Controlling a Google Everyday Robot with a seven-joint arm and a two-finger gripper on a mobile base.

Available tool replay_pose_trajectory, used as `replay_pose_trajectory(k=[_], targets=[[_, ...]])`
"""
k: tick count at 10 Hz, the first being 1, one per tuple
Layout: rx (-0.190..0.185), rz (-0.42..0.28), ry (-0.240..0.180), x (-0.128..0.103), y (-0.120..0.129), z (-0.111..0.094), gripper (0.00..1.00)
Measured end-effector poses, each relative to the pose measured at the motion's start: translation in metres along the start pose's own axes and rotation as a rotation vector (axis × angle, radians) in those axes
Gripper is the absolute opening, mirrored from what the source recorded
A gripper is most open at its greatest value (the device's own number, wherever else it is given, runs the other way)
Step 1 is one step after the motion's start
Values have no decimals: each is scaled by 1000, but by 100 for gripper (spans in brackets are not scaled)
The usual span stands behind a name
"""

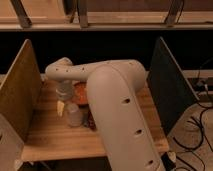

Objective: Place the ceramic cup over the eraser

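1. Camera view, near edge of the bench (47, 140): bare pale wood planks along the front. The near-right corner is just right of the robot's arm (117, 115), a thick light-grey limb rising from bottom right.
2. Side panels: a tan board (20, 87) stands on the left edge and a dark board (167, 82) on the right edge. Both are upright and run front to back.
3. The arm bends at an elbow above the far-left part of the top, then drops straight down towards the wood.
4. Gripper (67, 104): it hangs from that drop, left of the bench's middle, well in from the left edge, pointing down. Its lower end meets the top of the ceramic cup (74, 116). It stands open, but how wide, and whether it has a grip on the cup, I cannot tell.
5. The ceramic cup is small, whitish and upright, roughly midway between the near and far edges, left of centre. Whether its base touches the wood is not clear.
6. A pale yellowish piece (60, 108) sits just left of the cup; what it is I cannot tell.
7. Eraser (91, 122): a small dark block just right of the cup, partly hidden behind the arm. The cup is beside it, not over it.
8. Farther back, an orange bowl (80, 93) sits towards the far edge, half hidden by the arm.
9. Cables (197, 135) lie on the floor beyond the right edge.
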State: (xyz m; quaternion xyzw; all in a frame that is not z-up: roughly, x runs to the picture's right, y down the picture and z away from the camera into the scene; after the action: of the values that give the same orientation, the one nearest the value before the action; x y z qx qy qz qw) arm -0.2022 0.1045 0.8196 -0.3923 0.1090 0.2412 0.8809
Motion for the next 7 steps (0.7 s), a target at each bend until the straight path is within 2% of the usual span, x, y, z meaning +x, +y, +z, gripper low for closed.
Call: replay_pose_trajectory(k=[5, 7], targets=[[4, -4, 5, 1, 0, 2, 80], [13, -38, 16, 3, 5, 4, 80]])
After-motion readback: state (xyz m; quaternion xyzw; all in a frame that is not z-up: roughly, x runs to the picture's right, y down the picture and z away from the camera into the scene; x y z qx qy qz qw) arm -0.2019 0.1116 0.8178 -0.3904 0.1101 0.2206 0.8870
